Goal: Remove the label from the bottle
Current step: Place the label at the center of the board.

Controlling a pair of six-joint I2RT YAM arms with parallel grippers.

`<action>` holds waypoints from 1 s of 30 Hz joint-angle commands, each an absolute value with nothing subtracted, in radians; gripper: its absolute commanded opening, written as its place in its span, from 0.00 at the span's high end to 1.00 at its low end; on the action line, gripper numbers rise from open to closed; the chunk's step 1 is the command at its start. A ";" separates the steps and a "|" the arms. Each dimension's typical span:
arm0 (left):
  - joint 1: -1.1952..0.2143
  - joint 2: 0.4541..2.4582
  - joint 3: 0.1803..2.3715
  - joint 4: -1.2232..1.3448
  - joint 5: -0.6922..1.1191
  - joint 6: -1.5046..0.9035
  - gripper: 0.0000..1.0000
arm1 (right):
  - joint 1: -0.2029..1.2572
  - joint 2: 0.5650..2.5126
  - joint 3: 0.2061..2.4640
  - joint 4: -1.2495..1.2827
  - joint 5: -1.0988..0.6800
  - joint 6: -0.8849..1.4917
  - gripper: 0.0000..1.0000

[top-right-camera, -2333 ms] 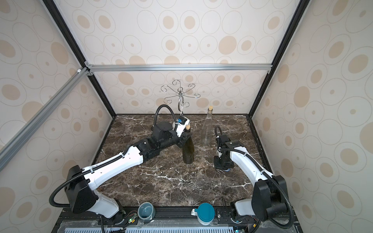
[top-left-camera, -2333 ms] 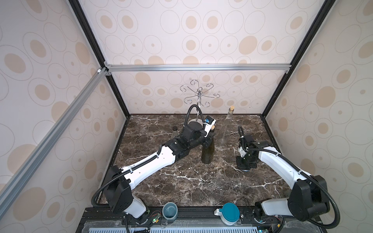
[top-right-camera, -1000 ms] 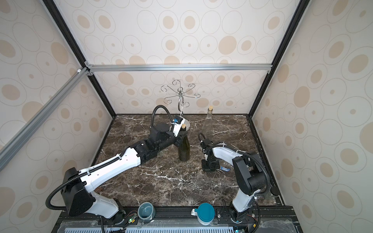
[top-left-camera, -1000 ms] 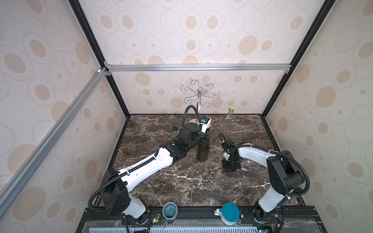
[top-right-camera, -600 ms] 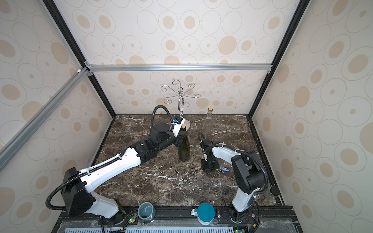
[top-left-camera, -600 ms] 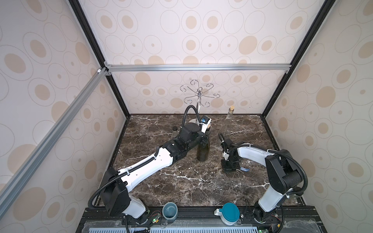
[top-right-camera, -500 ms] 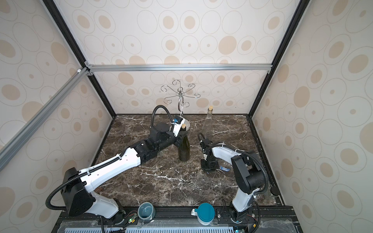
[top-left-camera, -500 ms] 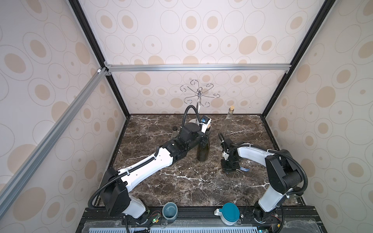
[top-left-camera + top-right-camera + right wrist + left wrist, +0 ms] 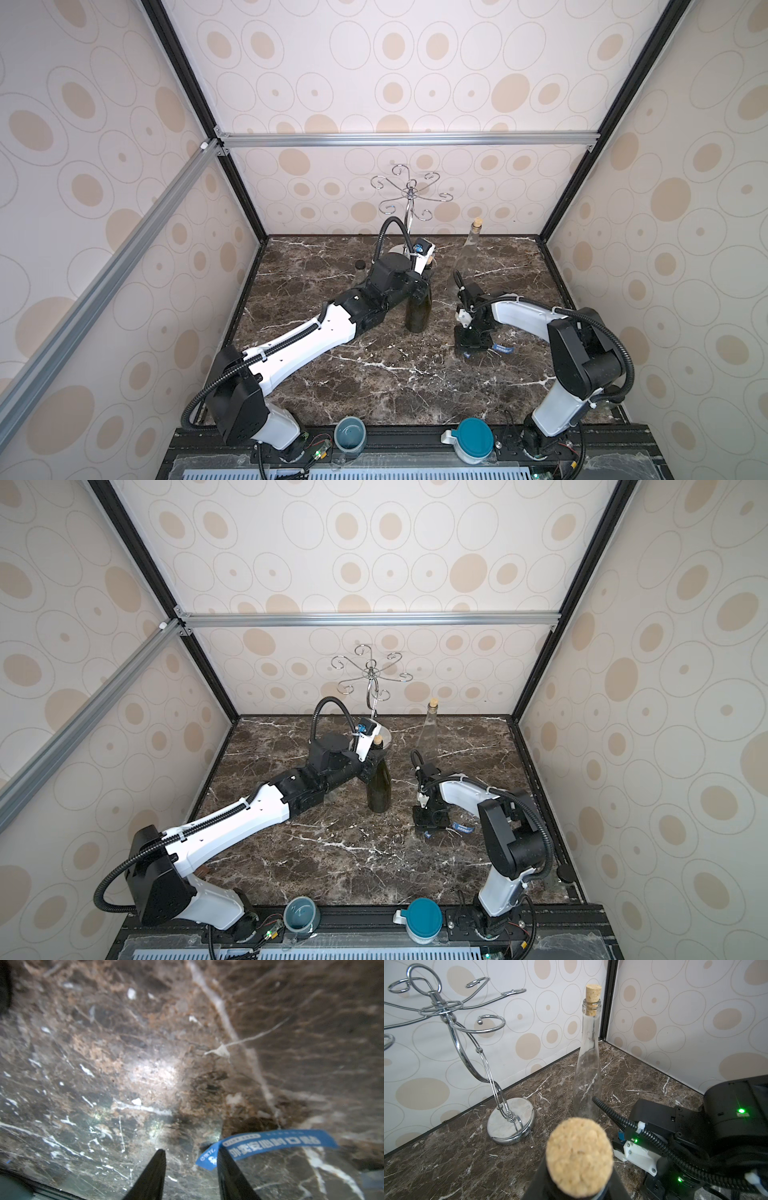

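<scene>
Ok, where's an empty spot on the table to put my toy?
The table is bare in front of the dark bottle, out to the front edge. Also the back right corner beside the clear bottle. It's crowded around the rack, dark bottle and blue label.

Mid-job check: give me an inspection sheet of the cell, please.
Surface: marble tabletop, no spill seen.
Job's things: dark bottle upright, corked; blue label lying on the tabletop, off the bottle.
Clutter: clear bottle and chrome rack at the back; teal cup and lidded mug on the front rail.
Grippers: left gripper shut on the dark bottle's neck; right gripper open, label beside one finger.
Cables: black conduit arches above the left wrist.
Surroundings: patterned walls, aluminium frame.
</scene>
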State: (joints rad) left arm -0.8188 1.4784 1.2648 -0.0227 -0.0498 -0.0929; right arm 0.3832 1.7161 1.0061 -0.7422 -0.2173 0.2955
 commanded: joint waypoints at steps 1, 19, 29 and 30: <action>-0.807 1.445 1.273 -0.017 -0.075 -0.069 0.96 | 0.356 1.729 0.991 -0.700 -0.208 0.255 0.54; -0.779 1.471 1.311 0.008 -0.078 -0.075 0.98 | 0.308 1.602 1.023 -0.732 -0.216 0.225 0.51; -0.734 1.500 1.349 0.053 -0.071 -0.066 1.00 | 0.300 1.464 1.076 -0.814 -0.198 0.224 0.45; -0.730 1.503 1.352 0.057 -0.066 -0.064 1.00 | 0.298 1.455 1.076 -0.816 -0.198 0.225 0.45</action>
